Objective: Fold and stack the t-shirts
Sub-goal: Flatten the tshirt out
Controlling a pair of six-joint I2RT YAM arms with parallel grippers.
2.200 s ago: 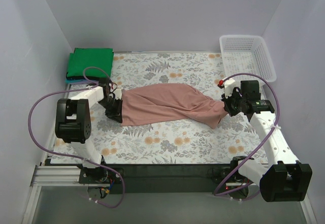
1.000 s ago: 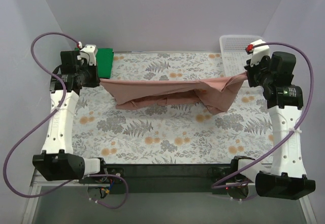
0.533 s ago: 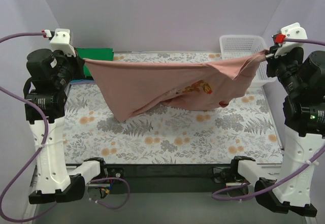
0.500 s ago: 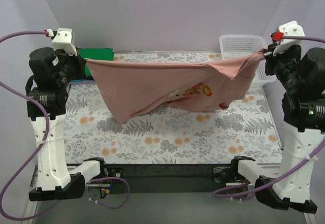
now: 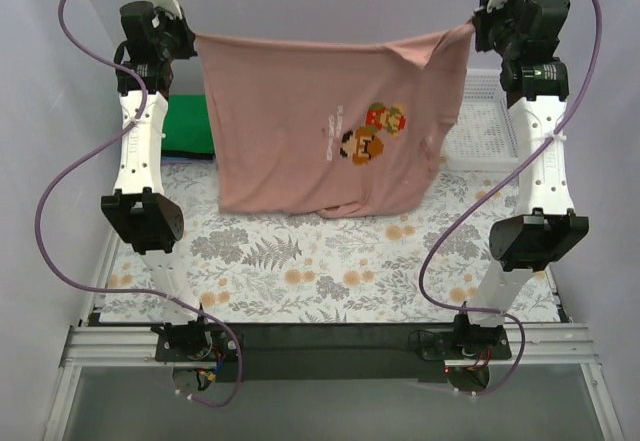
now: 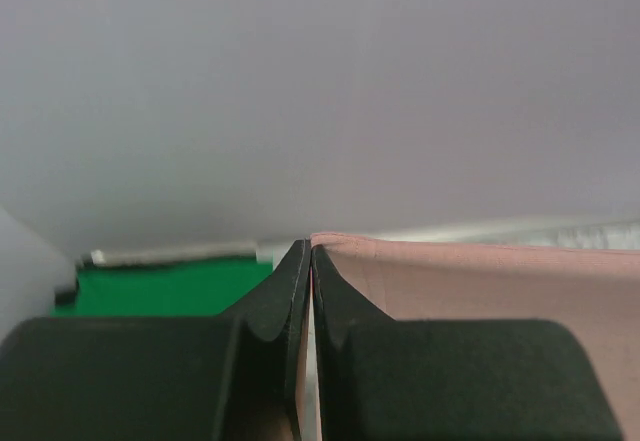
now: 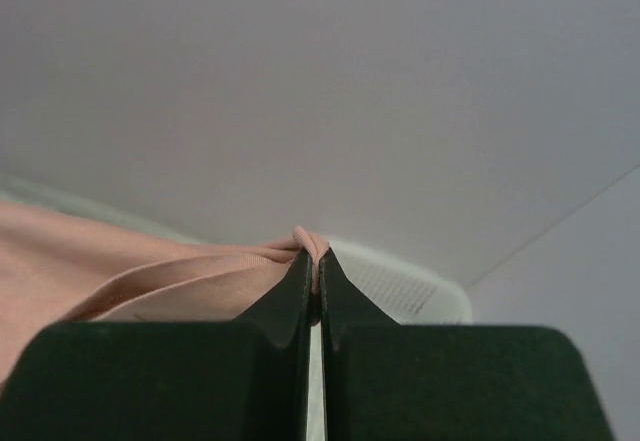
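Now stretching the pink t-shirt [image 5: 300, 131] high above the flowered worktop [image 5: 330, 271] as one wide hanging sheet, printed side facing the top camera, lower edge drooping low toward the worktop. Partly covering the white basket [image 5: 485, 131] at the far right corner and bordering the folded green t-shirt [image 5: 188, 126] at the far left. Gripping one upper corner in the left pincer [image 5: 192, 41], clenched on the cloth, and pinching the other in the right pincer [image 5: 470, 29], likewise clenched on it.
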